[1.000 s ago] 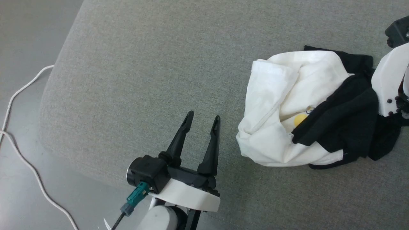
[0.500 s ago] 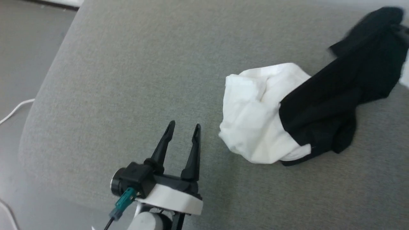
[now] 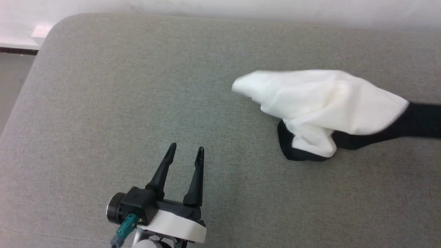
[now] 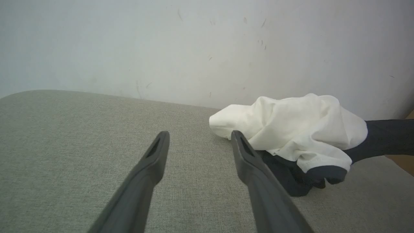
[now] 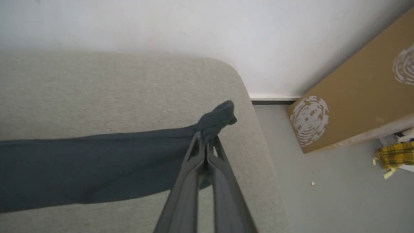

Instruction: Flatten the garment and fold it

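Note:
The garment (image 3: 324, 103) is a bunched white body with black sleeves, stretched out to the right over the grey cushion (image 3: 137, 86). One black sleeve (image 3: 420, 120) runs taut off the right edge of the head view. In the right wrist view my right gripper (image 5: 205, 144) is shut on the end of that black sleeve (image 5: 97, 161), with the cuff poking past the tips. My left gripper (image 3: 186, 151) stands open and empty at the lower left, well left of the garment (image 4: 291, 129). In the left wrist view the white bundle lies just beyond the right fingertip (image 4: 237, 139).
The cushion's far edge meets a pale wall (image 3: 241, 7). In the right wrist view the cushion's rounded corner (image 5: 233, 71) drops to a grey floor (image 5: 323, 194), where a brown cardboard box (image 5: 352, 94) and a yellow checked scrap (image 5: 393, 155) lie.
The head camera has tilted up, bringing the wall into view. The garment has been dragged right and stretched out, its black sleeve now taut. The left gripper stays open.

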{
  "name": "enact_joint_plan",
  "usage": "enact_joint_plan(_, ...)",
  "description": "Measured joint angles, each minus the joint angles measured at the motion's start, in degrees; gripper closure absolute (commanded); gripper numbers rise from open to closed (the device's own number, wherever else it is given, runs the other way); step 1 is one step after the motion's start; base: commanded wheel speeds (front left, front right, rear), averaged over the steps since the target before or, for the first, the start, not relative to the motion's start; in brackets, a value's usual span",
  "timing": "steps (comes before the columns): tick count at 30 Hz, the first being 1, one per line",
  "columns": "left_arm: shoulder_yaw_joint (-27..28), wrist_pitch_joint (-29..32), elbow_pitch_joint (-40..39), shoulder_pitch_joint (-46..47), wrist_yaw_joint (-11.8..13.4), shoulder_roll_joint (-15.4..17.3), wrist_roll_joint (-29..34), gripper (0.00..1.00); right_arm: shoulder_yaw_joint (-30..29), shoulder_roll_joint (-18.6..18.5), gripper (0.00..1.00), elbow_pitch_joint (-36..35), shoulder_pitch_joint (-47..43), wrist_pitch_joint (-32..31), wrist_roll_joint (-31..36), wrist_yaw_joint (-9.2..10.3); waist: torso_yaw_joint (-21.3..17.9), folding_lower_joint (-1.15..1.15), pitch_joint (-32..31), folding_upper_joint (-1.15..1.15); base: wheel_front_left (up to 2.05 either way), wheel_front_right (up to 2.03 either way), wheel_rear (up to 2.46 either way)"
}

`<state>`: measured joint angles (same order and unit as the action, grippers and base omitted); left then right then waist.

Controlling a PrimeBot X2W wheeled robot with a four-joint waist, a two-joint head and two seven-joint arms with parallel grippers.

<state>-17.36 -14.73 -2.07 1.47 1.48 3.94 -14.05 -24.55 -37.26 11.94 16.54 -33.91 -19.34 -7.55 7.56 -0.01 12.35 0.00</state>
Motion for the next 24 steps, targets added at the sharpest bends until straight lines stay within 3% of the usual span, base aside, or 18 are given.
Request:
enact_joint_plan(4, -0.58, 0.0, 0.44, 0.04, -0.48, 0.11, 0.08, 0.0, -3.37, 1.34, 1.0, 4.56, -6.05, 2.3, 2.32, 0.01, -0.66, 0.0, 0.13, 0.0, 0.0, 0.0, 0.0)
enact_joint_plan(11, -0.88, 0.46, 0.77, 0.07, -0.51, 0.82, 0.07, 0.0, -0.48, 9.14, 1.0, 10.57, -8.04, 5.81, 2.3, 0.0, -0.62, 0.01, -0.13, 0.0, 0.0, 0.0, 0.0)
enact_joint_plan(12, -0.9, 0.64, 0.77, 0.07, -0.51, 0.99, 0.07, 0.0, 0.09, 9.47, 0.84, 11.17, -8.01, 6.44, 2.31, 0.0, -0.66, 0.01, -0.21, 0.0, 0.0, 0.0, 0.0)
enact_joint_plan(13, -0.9, 0.68, 0.77, 0.08, -0.51, 1.14, 0.07, 0.0, 0.65, 9.66, 0.53, 11.62, -7.94, 7.06, 2.31, 0.0, -0.69, 0.01, -0.32, 0.0, 0.0, 0.0, 0.0)
enact_joint_plan(14, -0.92, 0.68, 0.76, 0.08, -0.51, 1.2, 0.05, 0.0, 1.15, 9.7, 0.0, 12.03, -7.75, 7.62, 2.31, 0.0, -0.72, 0.01, -0.45, 0.0, 0.0, 0.0, 0.0)
enact_joint_plan(18, -0.99, 0.68, 0.73, 0.09, -0.48, 1.24, -0.04, 0.0, 5.04, 8.87, 0.0, 10.42, -6.36, 8.42, 0.57, 0.0, -0.85, 0.01, -1.15, 0.0, 0.0, 0.0, 0.0)
enact_joint_plan(24, -0.96, 0.66, 0.43, 0.07, -0.4, 1.2, -0.21, 0.0, 10.84, 6.25, 0.0, -0.65, -1.35, 6.59, -5.56, 0.01, -0.99, 0.01, -1.9, 0.0, 0.0, 0.0, 0.0)
